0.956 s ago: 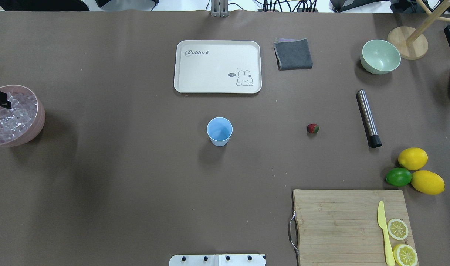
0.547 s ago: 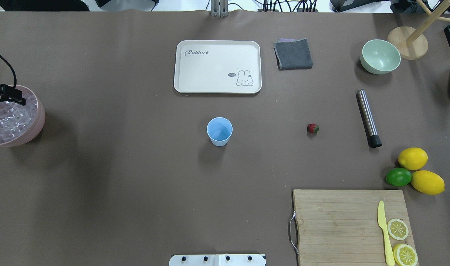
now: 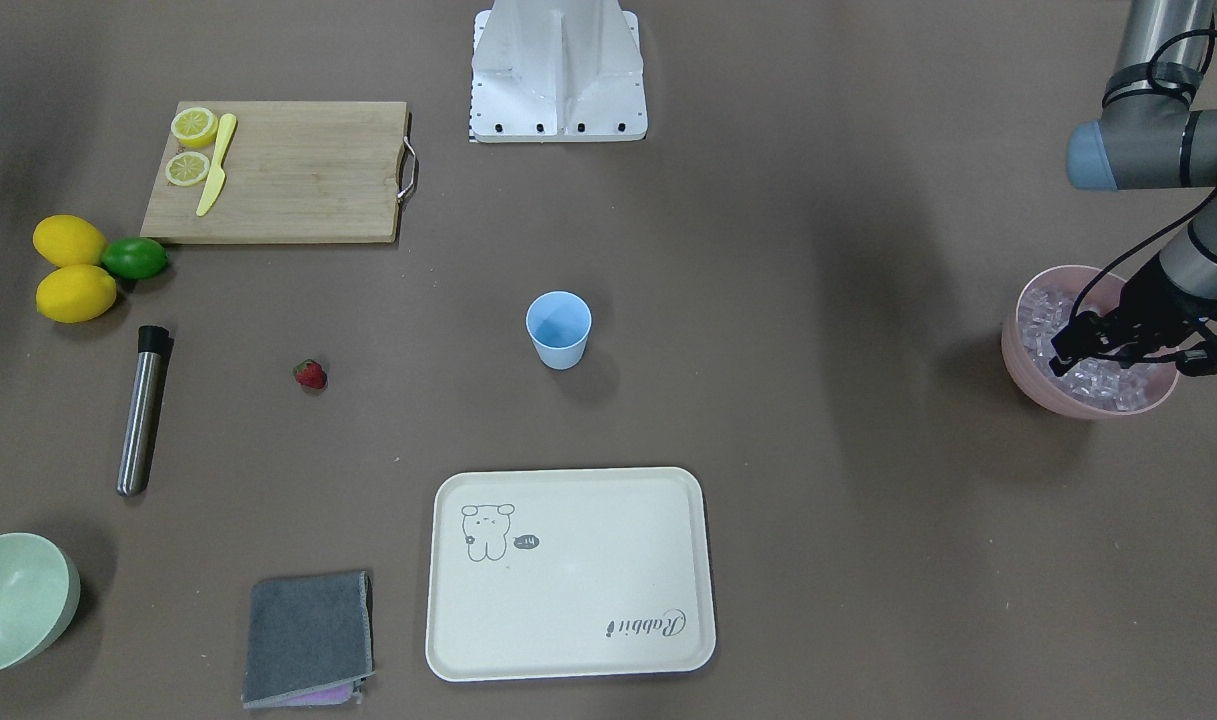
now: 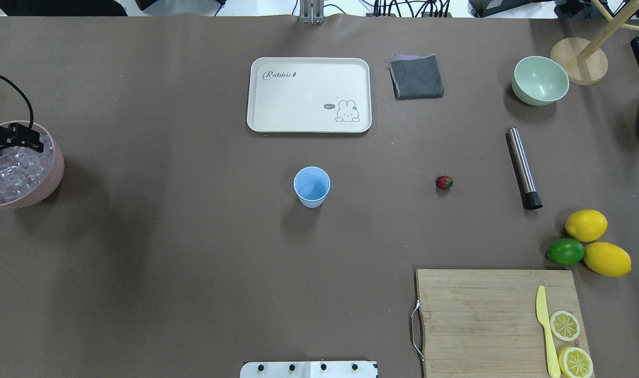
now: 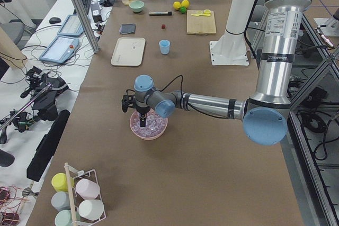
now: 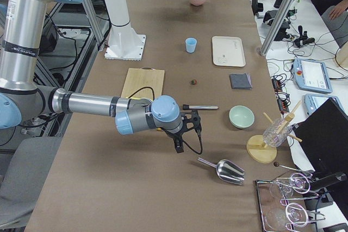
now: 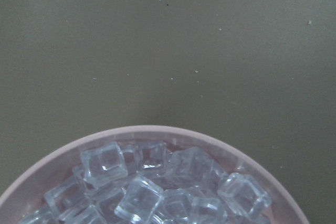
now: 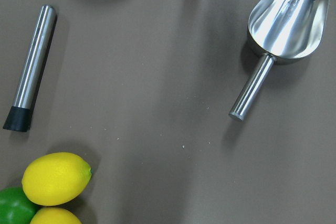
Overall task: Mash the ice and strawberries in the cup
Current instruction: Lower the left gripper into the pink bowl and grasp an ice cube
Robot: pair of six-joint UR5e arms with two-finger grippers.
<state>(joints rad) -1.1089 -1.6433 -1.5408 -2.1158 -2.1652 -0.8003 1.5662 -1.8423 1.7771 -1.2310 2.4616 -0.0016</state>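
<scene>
The left claw (image 3: 1068, 345), spread or not I cannot tell, hangs over the ice (image 7: 137, 198), probably slippery: pinch one cube on flat sides.

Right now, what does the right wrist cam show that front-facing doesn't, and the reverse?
Only right wrist: the metal scoop. Only front-facing: the cup, the strawberry, the ice in the pink bowl, the left tool above it, the tray, the cutting board. Both: the steel rod, the lemons, the lime.
</scene>
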